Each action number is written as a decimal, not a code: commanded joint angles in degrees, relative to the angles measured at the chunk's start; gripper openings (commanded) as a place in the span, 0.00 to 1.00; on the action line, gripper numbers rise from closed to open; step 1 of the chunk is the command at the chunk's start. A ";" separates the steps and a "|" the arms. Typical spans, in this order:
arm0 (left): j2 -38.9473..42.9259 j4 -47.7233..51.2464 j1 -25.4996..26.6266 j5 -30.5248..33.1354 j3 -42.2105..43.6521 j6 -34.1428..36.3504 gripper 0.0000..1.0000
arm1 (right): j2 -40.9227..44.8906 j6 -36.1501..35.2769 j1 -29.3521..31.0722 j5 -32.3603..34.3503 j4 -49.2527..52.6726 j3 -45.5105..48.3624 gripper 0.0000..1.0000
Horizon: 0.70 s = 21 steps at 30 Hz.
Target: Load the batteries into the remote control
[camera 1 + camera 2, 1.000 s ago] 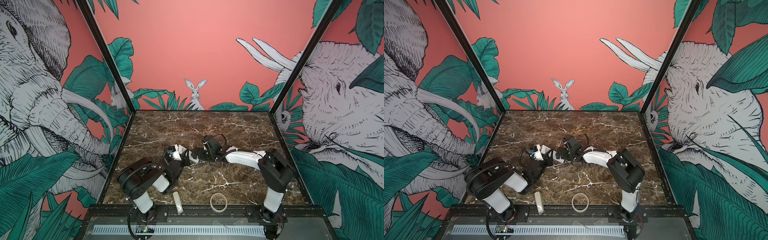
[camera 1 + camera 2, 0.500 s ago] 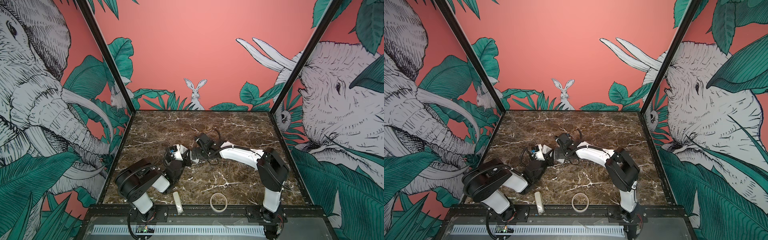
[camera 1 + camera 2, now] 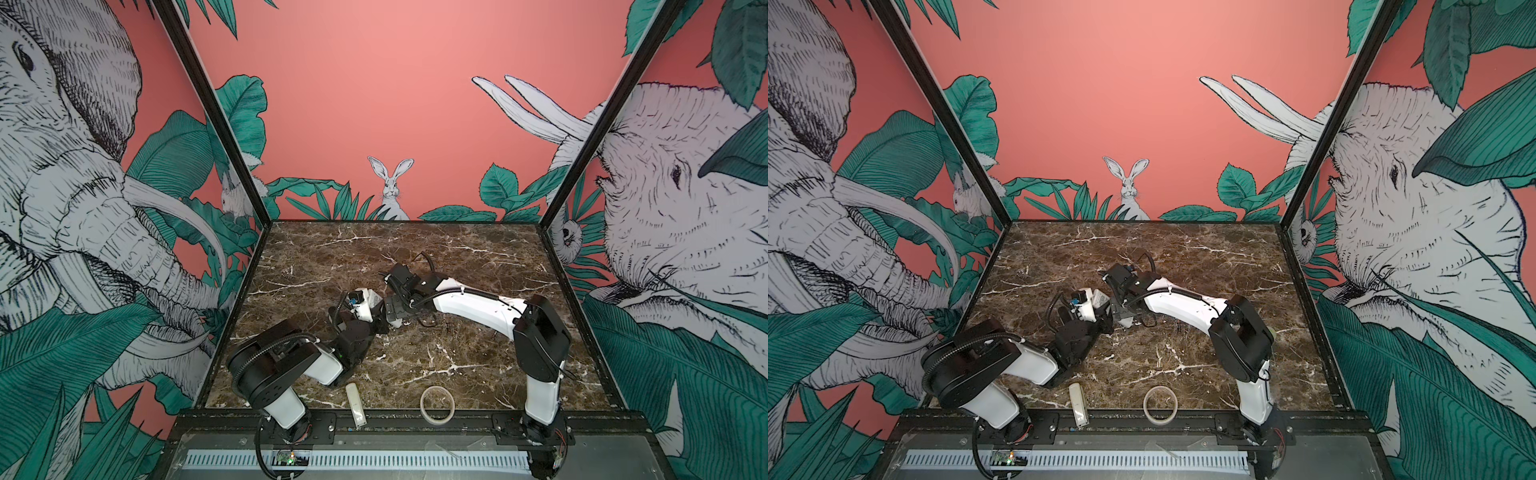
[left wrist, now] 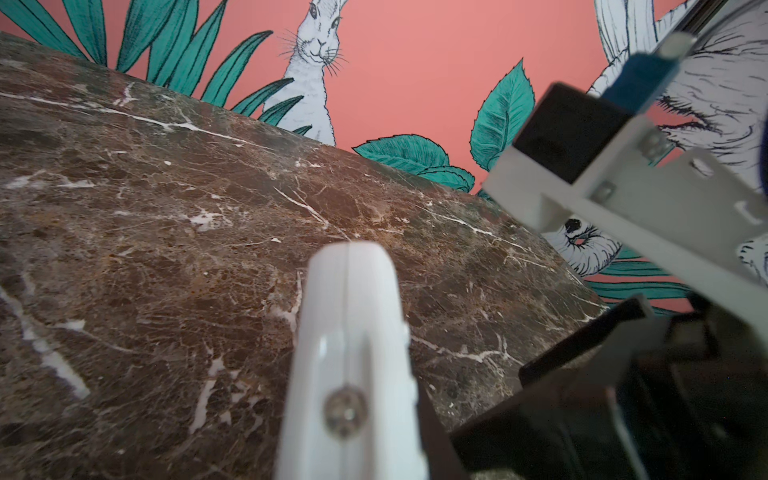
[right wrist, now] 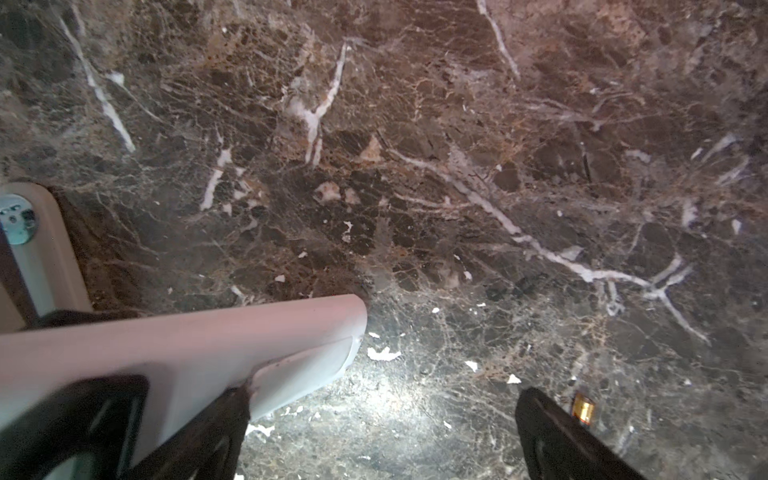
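Here's the remote control, near the middle of the desk. It is held edge-on in the left gripper, which is clamped tight on it. In the right wrist view its plain back faces us, with the outline of a panel at the end (the battery door, I'd say, and it looks in place). The right gripper hangs just beside that end, jaws spread wide and holding nothing, one finger right at the remote's edge. Neither gripper has a battery. A tiny brassy thing lies on the desk nearby, too small to name. Whether cells already sit inside, I can't tell. My read: the remote is picked up and presented, with the door and the loading yet to come. Well apart, at the desk's near edge, lie a small cream remote and a tape ring.
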<state>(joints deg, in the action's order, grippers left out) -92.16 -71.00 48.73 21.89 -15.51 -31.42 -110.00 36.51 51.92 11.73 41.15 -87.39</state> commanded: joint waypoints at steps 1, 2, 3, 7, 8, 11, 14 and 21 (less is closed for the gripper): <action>-1.97 14.18 2.16 -6.29 1.97 2.33 0.00 | -3.00 -1.85 -0.16 5.10 6.75 0.73 0.99; -1.98 14.22 2.16 -6.16 1.90 2.33 0.00 | -2.87 -1.95 -0.18 5.31 7.05 0.68 0.99; -1.98 14.29 2.22 -6.01 1.88 2.31 0.00 | -2.66 -1.95 -0.16 5.40 7.19 0.69 0.99; -2.03 14.75 2.25 -5.83 1.52 2.33 0.00 | -1.80 -1.99 -0.16 5.49 7.12 1.30 0.99; -2.01 14.86 2.26 -5.89 1.53 2.33 0.00 | -1.55 -2.02 -0.20 5.52 7.12 1.41 0.99; -1.99 14.85 2.25 -5.89 1.49 2.33 0.00 | -0.77 -2.06 -0.17 5.58 6.54 2.06 0.99; -1.96 14.87 2.25 -5.89 1.62 2.33 0.00 | 0.01 -2.09 -0.20 5.19 5.39 2.81 0.99; -1.74 14.82 2.25 -5.61 1.88 2.15 0.00 | 2.25 -2.49 -0.15 5.05 3.44 3.75 0.99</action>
<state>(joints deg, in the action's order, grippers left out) -92.12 -70.06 49.60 19.99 -16.10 -31.27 -107.94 34.89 52.14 13.32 41.67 -85.23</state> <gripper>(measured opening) 0.212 0.991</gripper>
